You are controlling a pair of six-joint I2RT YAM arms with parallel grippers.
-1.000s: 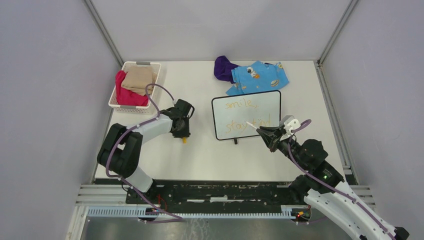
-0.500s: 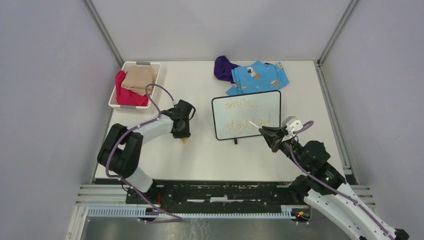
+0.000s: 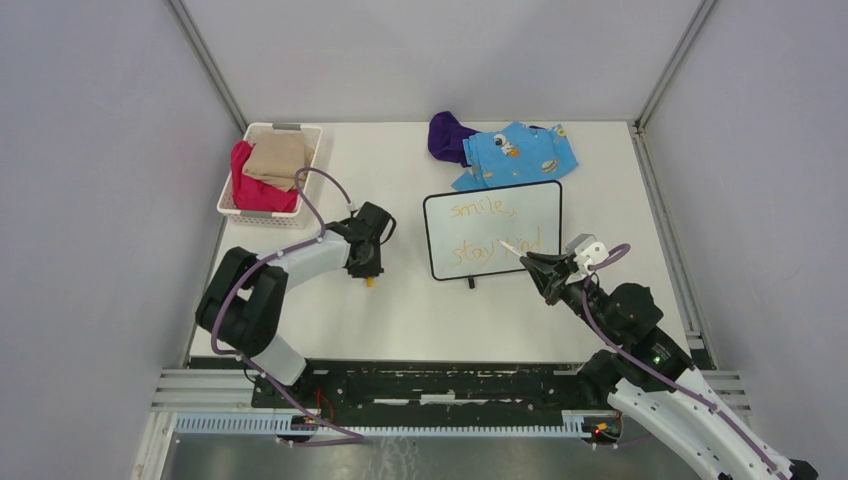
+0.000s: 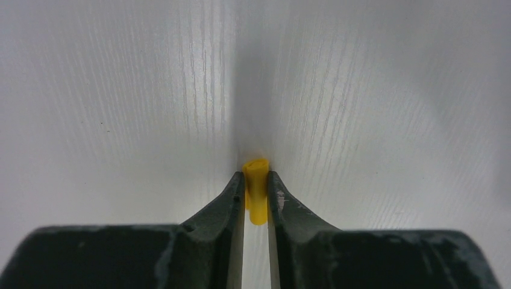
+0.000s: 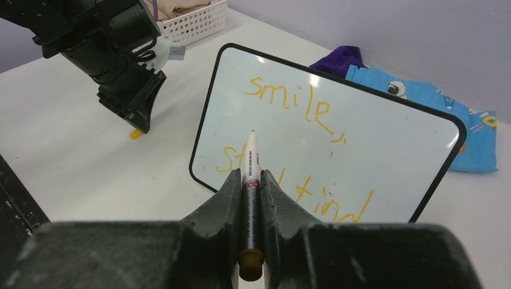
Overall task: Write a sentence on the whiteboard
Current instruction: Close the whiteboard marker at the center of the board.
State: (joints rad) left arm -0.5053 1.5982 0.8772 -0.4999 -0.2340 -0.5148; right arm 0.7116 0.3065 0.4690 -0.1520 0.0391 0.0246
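The right gripper [image 5: 252, 176] clamps a marker [image 5: 251, 153] over the whiteboard [image 5: 385, 117] — the left gripper [image 4: 255, 176] pinches a yellow cap [image 4: 255, 165] on the table [image 4: 120, 90].

On the whiteboard [image 5: 398, 144] an orange handwritten sentence [image 5: 289, 102] is read: "smile," above, "stay kind" below, partly covered.
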